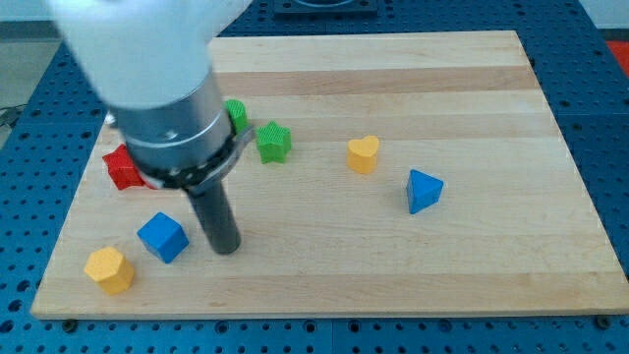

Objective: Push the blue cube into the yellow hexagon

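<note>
The blue cube (163,237) sits near the view's bottom left on the wooden board (393,265). The yellow hexagon (109,269) lies just below and to the left of it, a small gap apart. My tip (226,246) is the lower end of the dark rod and rests on the board just to the right of the blue cube, close to it but not clearly touching. The arm's large grey body (167,108) hangs above and hides part of the board's left side.
A red block (123,169) lies at the left, partly hidden by the arm. A green block (236,115) and a green star-like block (274,142) lie above the tip. A yellow heart (363,154) and a blue triangular block (424,190) lie to the right.
</note>
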Robot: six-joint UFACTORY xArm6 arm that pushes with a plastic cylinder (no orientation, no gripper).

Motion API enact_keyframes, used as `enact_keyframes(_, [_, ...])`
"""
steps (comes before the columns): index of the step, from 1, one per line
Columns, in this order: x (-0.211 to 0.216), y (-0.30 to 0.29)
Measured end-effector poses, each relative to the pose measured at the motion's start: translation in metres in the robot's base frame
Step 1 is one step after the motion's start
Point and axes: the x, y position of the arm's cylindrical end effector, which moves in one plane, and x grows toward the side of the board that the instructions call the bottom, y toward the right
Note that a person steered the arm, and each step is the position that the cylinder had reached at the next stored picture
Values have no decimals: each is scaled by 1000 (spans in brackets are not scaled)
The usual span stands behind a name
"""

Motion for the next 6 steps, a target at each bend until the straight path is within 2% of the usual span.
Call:
enact_keyframes(1, [-12, -12])
enact_keyframes(5, [17, -61])
enact_keyframes(6, [13, -51])
